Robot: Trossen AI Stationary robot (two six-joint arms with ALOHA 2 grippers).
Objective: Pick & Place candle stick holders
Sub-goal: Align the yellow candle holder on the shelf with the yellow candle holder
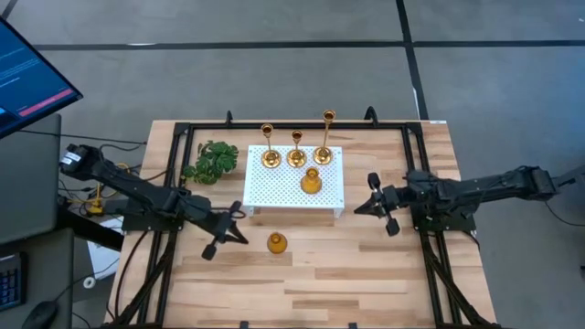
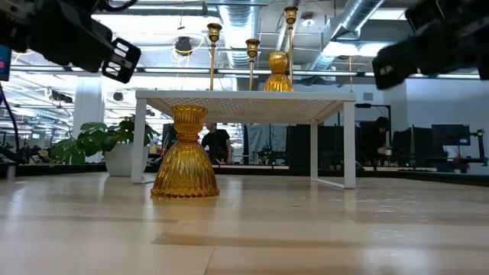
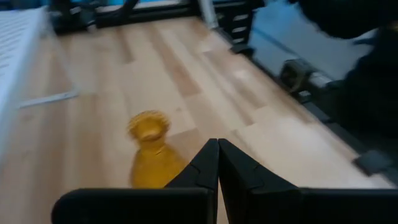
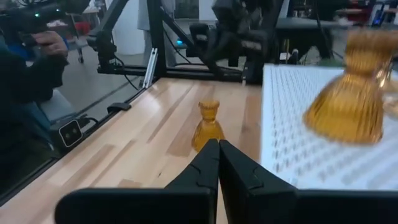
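I see the left gripper with fingers pressed together, empty, hanging over the counter just off the near-left corner of the white perforated stand. Right gripper also has fingers together, nothing held, just beside the stand's near-right corner.

One squat amber holder stands upright on the bare counter in front of the stand, closer to the left gripper, touching neither. Second squat amber holder sits on the stand, right of its middle. Three slim brass holders are lined along the stand's far edge: left one, middle one, right one, which is the tallest. All upright.

Green potted plant stands on the counter left of the stand, apart from it.
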